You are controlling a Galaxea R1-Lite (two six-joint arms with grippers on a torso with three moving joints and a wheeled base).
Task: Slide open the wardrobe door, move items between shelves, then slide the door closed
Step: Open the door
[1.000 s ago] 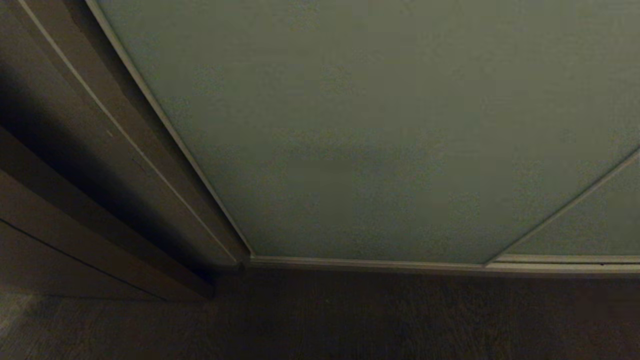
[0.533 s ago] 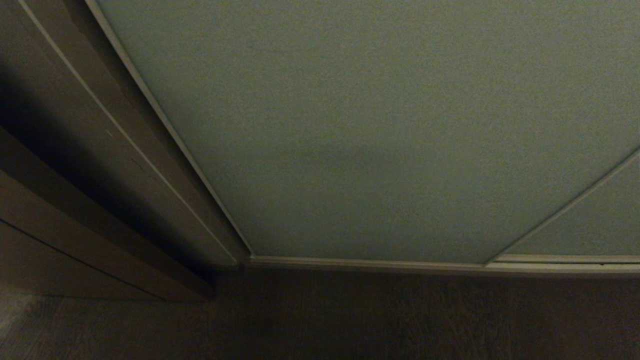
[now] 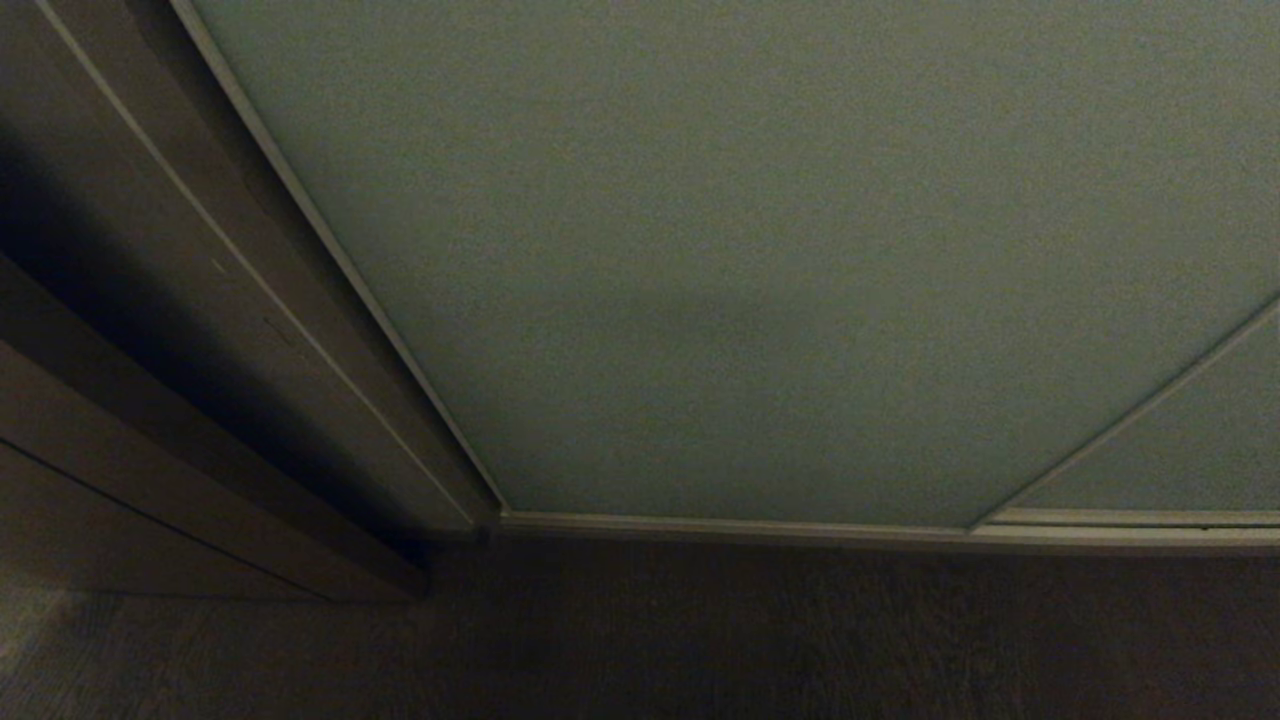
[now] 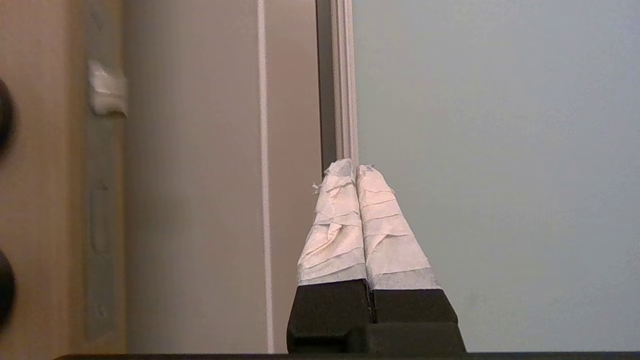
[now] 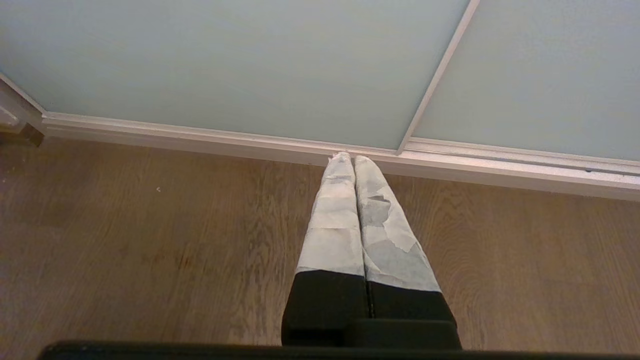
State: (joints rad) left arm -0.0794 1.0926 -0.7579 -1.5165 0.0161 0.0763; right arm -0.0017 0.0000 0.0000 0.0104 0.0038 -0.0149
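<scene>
Left end effector (image 4: 355, 167) clenched empty, tips at the silver-beige edge of the matte grey-green sliding wardrobe door (image 4: 500, 150). Right end effector (image 5: 354, 159) clenched empty above wooden floor (image 5: 150, 240).

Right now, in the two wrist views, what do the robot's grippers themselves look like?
Both look alike. The left gripper has two tapering fingers wrapped in wrinkled, frayed white tape over black bases. The right gripper has the same black bases; the tape on its fingers looks greyer, worn and partly torn. No cables or markings show.
</scene>
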